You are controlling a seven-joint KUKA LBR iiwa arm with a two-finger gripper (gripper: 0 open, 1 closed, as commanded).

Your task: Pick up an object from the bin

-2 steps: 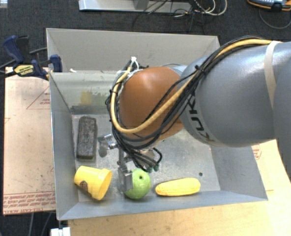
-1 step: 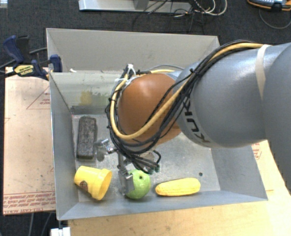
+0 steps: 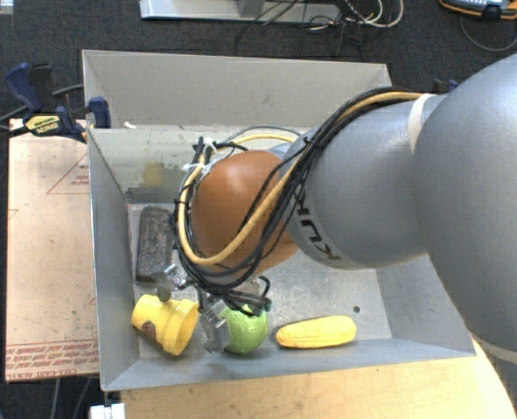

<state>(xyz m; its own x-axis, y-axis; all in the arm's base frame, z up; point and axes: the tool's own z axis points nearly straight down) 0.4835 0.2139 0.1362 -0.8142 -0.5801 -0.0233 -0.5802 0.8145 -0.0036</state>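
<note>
Dark carpet (image 3: 66,16) surrounds the grey metal bin (image 3: 110,260), whose floor carries 4 loose things, 1 of each kind. 1 dark grey oblong block (image 3: 154,241) lies along the left wall. 1 yellow cup-shaped toy (image 3: 165,323) lies on its side in the near left corner. 1 green round fruit (image 3: 248,332) sits by the near wall, and 1 yellow corn cob (image 3: 316,332) lies flat just to its right, apart from it.

The arm (image 3: 398,182) reaches in from the right, its orange cover (image 3: 232,203) and looped cables (image 3: 208,269) hiding most of the bin's middle floor. The gripper (image 3: 213,326) is down at the near wall between the yellow cup-shaped toy and the green round fruit, overlapping the fruit's left edge. Whether it is released, clenched or grasping the fruit cannot be told, since cables and shadow crowd its tip. The block's right side is close to the cables.
</note>
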